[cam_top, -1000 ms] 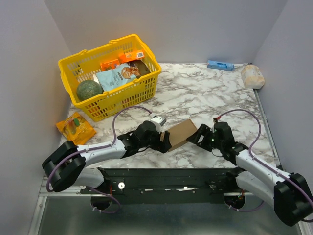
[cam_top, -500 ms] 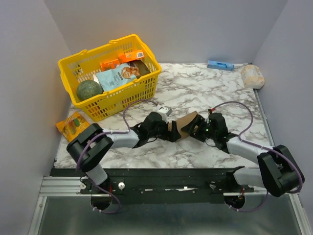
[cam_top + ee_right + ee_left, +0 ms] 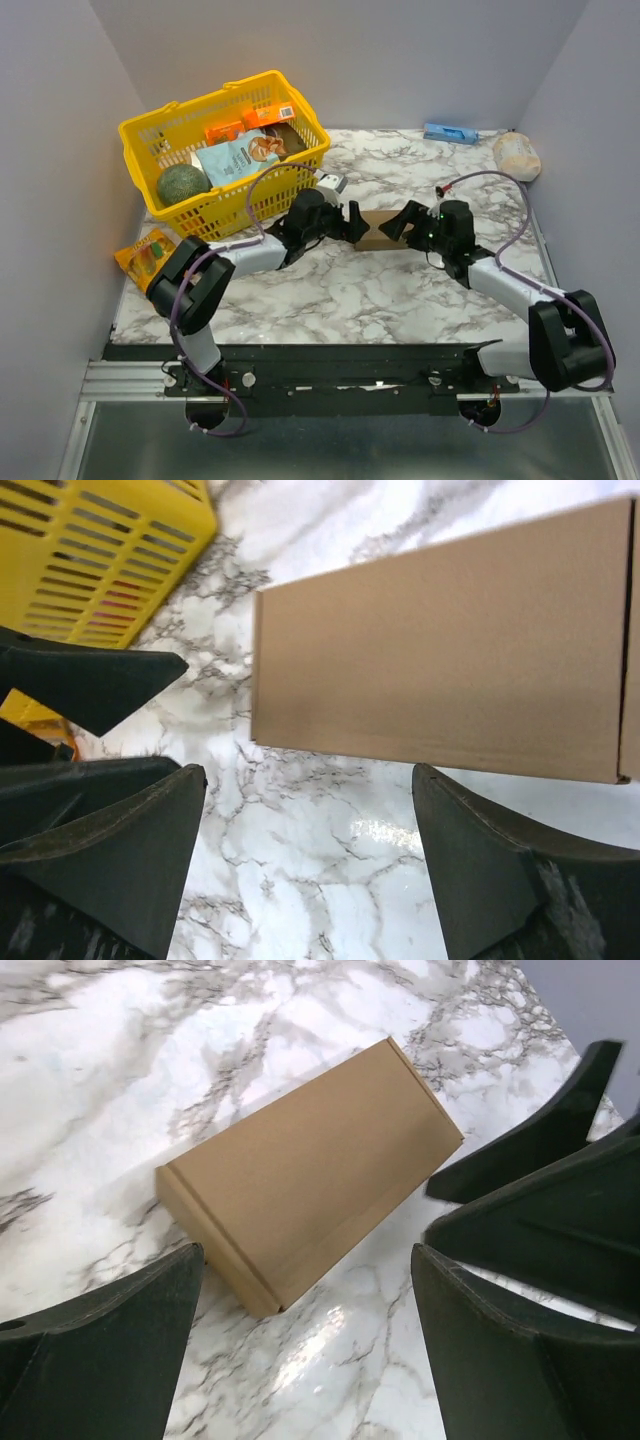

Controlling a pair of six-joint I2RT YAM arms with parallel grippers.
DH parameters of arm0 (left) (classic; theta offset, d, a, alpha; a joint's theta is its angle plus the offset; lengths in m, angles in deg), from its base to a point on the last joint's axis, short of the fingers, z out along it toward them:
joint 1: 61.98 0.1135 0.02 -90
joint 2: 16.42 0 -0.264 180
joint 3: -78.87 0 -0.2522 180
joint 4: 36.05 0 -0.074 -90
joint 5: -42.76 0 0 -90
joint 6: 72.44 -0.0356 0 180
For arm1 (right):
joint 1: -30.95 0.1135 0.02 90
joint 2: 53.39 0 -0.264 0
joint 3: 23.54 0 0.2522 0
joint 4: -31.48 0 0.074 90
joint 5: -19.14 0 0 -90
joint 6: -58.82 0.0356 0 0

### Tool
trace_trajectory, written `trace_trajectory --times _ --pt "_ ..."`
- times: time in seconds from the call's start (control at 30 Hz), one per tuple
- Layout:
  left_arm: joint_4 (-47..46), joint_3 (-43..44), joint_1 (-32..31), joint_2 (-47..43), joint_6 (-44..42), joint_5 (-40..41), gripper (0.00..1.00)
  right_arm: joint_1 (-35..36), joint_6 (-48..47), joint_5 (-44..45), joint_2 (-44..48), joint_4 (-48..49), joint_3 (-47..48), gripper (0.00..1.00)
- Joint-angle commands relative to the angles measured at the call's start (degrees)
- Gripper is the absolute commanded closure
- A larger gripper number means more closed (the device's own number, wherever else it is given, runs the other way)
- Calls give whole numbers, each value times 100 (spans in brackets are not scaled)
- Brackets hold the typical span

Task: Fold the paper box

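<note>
The paper box (image 3: 378,230) is a closed brown carton lying flat on the marble table (image 3: 330,290), between my two grippers. In the left wrist view the paper box (image 3: 310,1175) rests just beyond my left gripper (image 3: 305,1260), which stands open and holds nothing. My left gripper (image 3: 355,222) is at the carton's left end. At its right end my right gripper (image 3: 397,222) is also open. In the right wrist view the paper box (image 3: 440,640) lies ahead of my right gripper (image 3: 305,775), with bare marble between the fingers.
A yellow basket (image 3: 250,200) with groceries stands at the back left, close behind my left arm, and shows as the yellow basket (image 3: 100,560) in the right wrist view. An orange packet (image 3: 155,258) lies at the left edge. A small blue box (image 3: 450,132) and a pale bag (image 3: 517,155) sit at the back right.
Both arms have carried the carton a short way back toward the middle of the table. It now lies flat there, and the right gripper has opened off it.
</note>
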Motion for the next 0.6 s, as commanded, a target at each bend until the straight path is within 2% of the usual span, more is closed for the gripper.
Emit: trace_trajectory --times 0.0,0.1,0.27,0.4,0.57 --pt "239 -486 321 -1070 -365 584 6 -259 -931 300 895 -171 17 5" --pt "810 -540 453 -1844 -628 883 5 -462 -1545 465 1406 -425 17 0" --pt "2099 -339 541 -3038 -1050 900 1 -577 -2487 827 2663 -839 44 0" --pt "2586 -110 550 -3611 -902 998 1 -577 -2813 1046 3481 -1032 -9 0" --pt "3523 215 550 -3885 -858 1410 1 -577 -2945 1179 3851 -1279 78 0"
